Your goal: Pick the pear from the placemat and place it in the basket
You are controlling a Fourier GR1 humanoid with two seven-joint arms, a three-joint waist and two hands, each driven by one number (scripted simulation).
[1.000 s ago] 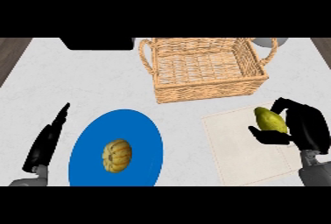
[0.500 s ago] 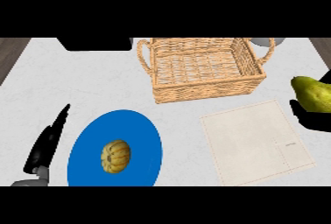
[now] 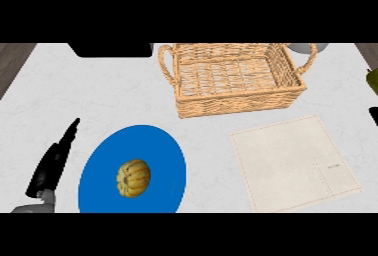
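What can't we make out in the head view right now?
- Pear: only a sliver shows; the right edge cuts off the rest.
- Right hand: a dark scrap at the right edge; its fingers and any hold on the pear are out of view.
- Left hand: seen edge-on, wrist cut by the lower edge.
- Dark object and grey object behind the basket: cut by the top edge, unidentifiable.

Even, bright light over the pale counter [image 3: 96, 100]. Soft faint shadow under the wicker basket [image 3: 236, 80], on its near side. No glare near the basket. Edges look stretched.
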